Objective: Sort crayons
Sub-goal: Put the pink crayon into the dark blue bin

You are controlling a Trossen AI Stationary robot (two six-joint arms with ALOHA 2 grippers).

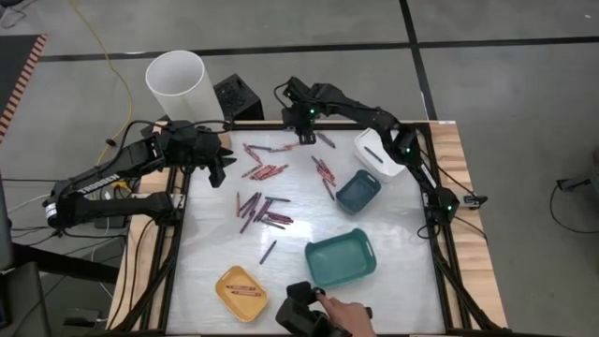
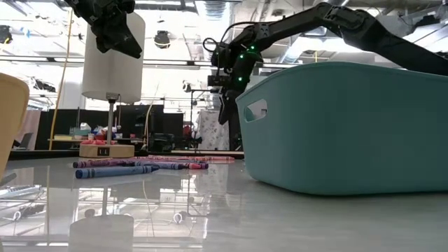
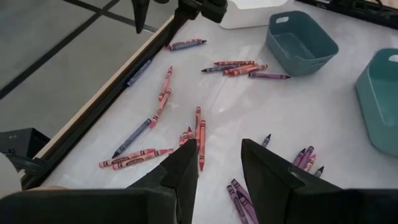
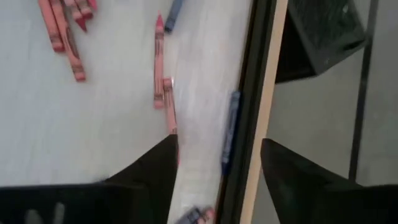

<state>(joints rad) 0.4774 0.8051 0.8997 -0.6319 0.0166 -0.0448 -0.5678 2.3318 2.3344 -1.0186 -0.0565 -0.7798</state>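
**Both grippers raised over the far side of the bench, crayons scattered below**

The crayons [image 1: 265, 208] lie loose across the middle and far part of the bench [image 1: 402, 215]; red and pink ones cluster near the far edge, purple and blue-grey ones nearer the centre, and a few rest in the yellow tray [image 1: 241, 291] at the near edge; one blue crayon [image 4: 230, 127] lies along the bench's wooden rim. The right gripper [image 1: 305, 134] hangs above the far edge, fingers spread wide, nothing between them. The left gripper [image 1: 219, 166] hovers over the far left corner, fingers partly apart and empty. A large teal tray [image 1: 341, 259], a small teal tray [image 1: 358, 190] and a white tray [image 1: 379, 153] stand on the right side; a person's hand [image 1: 346, 315] shows at the near edge.
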